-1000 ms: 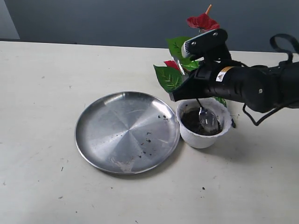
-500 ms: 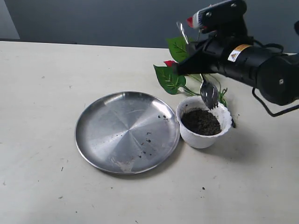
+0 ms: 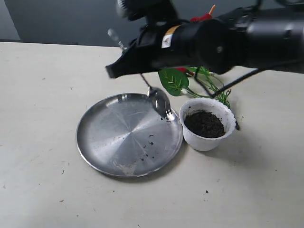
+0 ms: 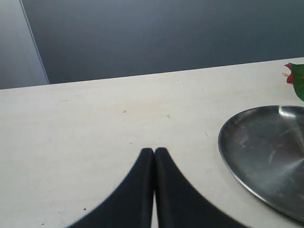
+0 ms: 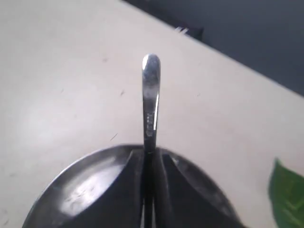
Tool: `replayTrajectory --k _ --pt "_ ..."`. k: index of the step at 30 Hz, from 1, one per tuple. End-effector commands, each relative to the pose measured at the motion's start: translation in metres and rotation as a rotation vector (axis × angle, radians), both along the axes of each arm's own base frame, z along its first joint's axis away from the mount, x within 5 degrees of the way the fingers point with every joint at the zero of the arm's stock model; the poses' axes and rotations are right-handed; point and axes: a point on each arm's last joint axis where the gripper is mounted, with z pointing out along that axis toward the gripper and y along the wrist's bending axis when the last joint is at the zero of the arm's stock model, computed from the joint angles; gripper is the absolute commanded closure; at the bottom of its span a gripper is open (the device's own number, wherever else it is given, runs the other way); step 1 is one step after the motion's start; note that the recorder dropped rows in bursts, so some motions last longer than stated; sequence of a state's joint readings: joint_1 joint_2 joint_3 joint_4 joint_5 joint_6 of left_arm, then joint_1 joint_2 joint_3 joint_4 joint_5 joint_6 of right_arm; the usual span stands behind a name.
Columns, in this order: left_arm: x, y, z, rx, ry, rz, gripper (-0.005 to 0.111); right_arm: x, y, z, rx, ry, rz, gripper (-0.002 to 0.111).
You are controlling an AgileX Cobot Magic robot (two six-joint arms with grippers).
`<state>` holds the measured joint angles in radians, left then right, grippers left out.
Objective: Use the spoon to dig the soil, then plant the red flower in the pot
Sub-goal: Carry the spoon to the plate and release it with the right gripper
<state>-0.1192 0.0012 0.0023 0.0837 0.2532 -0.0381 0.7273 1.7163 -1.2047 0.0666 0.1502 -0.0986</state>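
My right gripper [image 3: 137,66] is shut on the silver spoon [image 3: 159,100], whose bowl hangs just above the right rim of the steel plate [image 3: 114,137]. In the right wrist view the spoon handle [image 5: 150,90] sticks out past my shut gripper [image 5: 148,153]. The white scalloped pot [image 3: 207,137] stands right of the plate, filled with dark soil [image 3: 204,123]. The red flower [image 3: 202,18] lies behind the pot, mostly hidden by my arm; its green leaves [image 3: 173,80] show. My left gripper [image 4: 154,151] is shut and empty over bare table, left of the plate [image 4: 266,152].
Specks of soil [image 3: 149,141] lie scattered on the plate and on the table [image 3: 42,95]. The right arm [image 3: 237,40] stretches across the upper part of the exterior view, over the flower. A dark wall stands behind the table's far edge.
My right gripper has lifted the spoon out of the pot and swung it left, from above the pot to above the plate's right rim. The soil in the pot now shows fully.
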Motion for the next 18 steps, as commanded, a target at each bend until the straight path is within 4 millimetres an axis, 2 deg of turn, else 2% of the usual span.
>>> replayTrajectory --k 1,5,11,15,18 --pt "0.000 0.000 0.002 -0.006 -0.017 -0.006 0.106 0.005 0.036 -0.040 -0.137 0.136 0.068 0.109" --pt "0.000 0.000 0.002 -0.006 -0.017 -0.006 0.106 0.014 0.050 -0.076 -0.212 0.197 0.088 0.109" --pt "0.000 0.000 0.002 -0.006 -0.017 -0.006 0.106 0.017 0.053 -0.121 -0.311 0.310 0.089 0.109" --pt "0.000 0.000 0.002 -0.006 -0.017 -0.006 0.106 0.018 0.054 -0.135 -0.328 0.324 0.090 0.109" --pt "0.000 0.000 0.002 -0.006 -0.017 -0.006 0.106 0.018 0.053 -0.137 -0.338 0.336 0.090 0.109"
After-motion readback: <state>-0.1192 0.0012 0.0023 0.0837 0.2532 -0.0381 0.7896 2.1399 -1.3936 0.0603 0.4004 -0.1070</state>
